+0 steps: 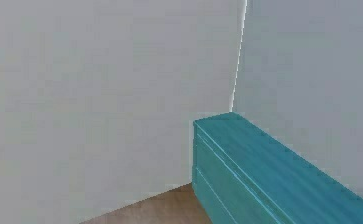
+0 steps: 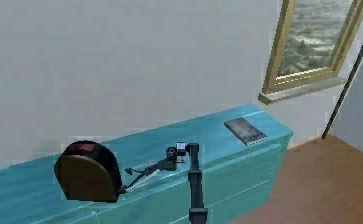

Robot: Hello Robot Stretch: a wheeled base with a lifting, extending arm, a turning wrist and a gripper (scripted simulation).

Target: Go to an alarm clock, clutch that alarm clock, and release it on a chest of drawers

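Pincer above the teal chest of drawers, round dark alarm clock at its fingertips, grip impossible to tell.

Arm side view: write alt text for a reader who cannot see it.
The gripper ends at a round dark alarm clock seen against a teal chest of drawers; whether it holds the clock cannot be told. A small flat dark object lies farther right on the chest, below a wood-framed window.
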